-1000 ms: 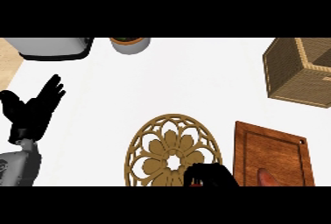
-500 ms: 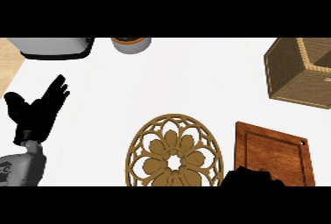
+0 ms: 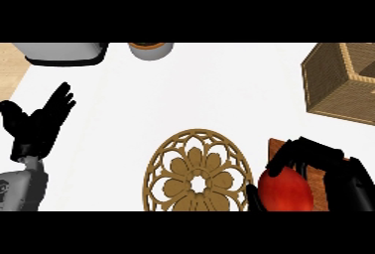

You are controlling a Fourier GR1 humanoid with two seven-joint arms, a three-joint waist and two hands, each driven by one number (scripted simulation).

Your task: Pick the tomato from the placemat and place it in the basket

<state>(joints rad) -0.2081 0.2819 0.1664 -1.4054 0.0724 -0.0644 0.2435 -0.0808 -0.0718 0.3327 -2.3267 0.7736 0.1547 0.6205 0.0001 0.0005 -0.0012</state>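
Note:
The red tomato [image 3: 284, 191] is at the lower right, held in my right hand [image 3: 322, 166], whose black fingers and thumb curl round it from above and from the left. It hangs over the left part of the brown wooden board [image 3: 316, 174], just right of the round gold openwork placemat [image 3: 196, 174]. The woven basket [image 3: 344, 82] stands at the upper right, partly cut off by the view's edge. My left hand [image 3: 38, 124] rests open at the left edge, fingers up.
A grey appliance [image 3: 64, 52] and a grey cup with an orange inside [image 3: 150, 49] stand along the far edge at the upper left. The white counter [image 3: 212, 94] stretches between the placemat and the basket.
My right hand has risen into view with the tomato in its fingers; before, it was low at the bottom edge. The left hand stays where it was.

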